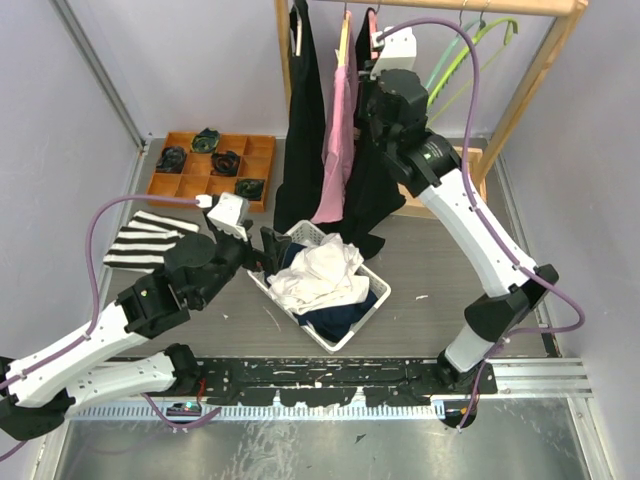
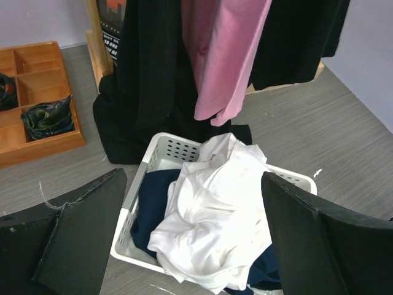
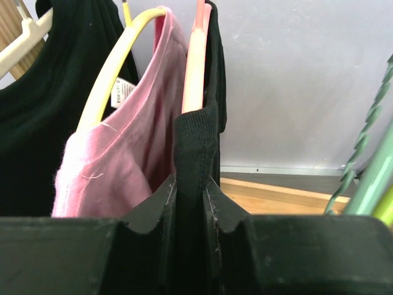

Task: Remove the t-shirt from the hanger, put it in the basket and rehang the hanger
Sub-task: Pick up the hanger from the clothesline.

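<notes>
Left side first: our left gripper (image 2: 193,178) hovers high by the basket (image 2: 178,149) in the middle of the table. Its jaws are spread wide with nothing in them, so we reckon it's just on standby. The basket holds white laundry (image 2: 215,215) on top of something navy.

Up on the rail (image 1: 440,6) at the far edge there's a long black garment (image 1: 303,120), then a pink shirt (image 3: 116,166) on a yellow hanger (image 3: 113,67). Next comes the black tee (image 3: 195,135) on a pink hanger (image 3: 195,55), left of the rail's middle, and that's the one we're after. Our right gripper (image 3: 190,184) is up there with its fingers pinched tight on the tee's fabric just under the hanger arm. Neck or shoulder, we can't tell which. Further right hang bare green hangers (image 3: 376,175).

So we'd call this the grab step: grip made, tee not off yet. Next move as we see it is to pull that fabric down and sideways so it slips off the end of the hanger arm. We need to do that without yanking the hanger off the rail or snagging the pink shirt just beside it. The other shoulder probably needs the same treatment.
</notes>
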Available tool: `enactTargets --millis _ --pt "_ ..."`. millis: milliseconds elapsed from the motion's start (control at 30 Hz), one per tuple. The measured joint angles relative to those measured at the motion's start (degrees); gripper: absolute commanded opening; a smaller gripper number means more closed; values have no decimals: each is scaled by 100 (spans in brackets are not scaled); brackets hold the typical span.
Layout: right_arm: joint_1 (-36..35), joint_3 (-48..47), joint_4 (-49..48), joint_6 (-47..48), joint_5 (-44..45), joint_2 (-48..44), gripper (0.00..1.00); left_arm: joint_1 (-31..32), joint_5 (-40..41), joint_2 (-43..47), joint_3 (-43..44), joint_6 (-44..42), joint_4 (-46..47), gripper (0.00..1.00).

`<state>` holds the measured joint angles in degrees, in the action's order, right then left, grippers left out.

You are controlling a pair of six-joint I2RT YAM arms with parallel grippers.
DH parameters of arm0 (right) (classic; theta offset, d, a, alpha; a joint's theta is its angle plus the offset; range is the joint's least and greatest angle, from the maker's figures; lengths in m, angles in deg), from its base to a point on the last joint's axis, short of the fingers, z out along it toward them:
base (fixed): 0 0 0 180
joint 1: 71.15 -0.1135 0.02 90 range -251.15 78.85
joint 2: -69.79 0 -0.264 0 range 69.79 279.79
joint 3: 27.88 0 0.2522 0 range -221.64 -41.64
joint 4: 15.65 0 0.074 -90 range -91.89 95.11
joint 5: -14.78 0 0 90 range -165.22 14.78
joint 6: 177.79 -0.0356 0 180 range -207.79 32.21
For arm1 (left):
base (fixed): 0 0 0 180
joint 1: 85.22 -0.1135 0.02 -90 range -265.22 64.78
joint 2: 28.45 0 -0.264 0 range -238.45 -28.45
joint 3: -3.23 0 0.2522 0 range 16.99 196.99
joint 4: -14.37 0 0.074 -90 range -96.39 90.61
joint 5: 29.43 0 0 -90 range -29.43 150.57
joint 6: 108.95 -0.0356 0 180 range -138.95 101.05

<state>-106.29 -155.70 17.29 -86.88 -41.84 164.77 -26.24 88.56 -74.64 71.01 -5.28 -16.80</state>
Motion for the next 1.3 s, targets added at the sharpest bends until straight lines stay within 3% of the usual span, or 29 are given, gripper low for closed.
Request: enactTargets --millis 733,1033,1300 --pt "33 1071 -79 170 -466 -1362 1 0 -407 -85 72 -109 221 98" --pt "33 2179 144 -197 -964 -2640 1 0 -758 -258 734 -417 555 98" --pt "33 2675 295 -282 -1388 -3727 1 0 -1204 -1069 1591 -684 1021 98"
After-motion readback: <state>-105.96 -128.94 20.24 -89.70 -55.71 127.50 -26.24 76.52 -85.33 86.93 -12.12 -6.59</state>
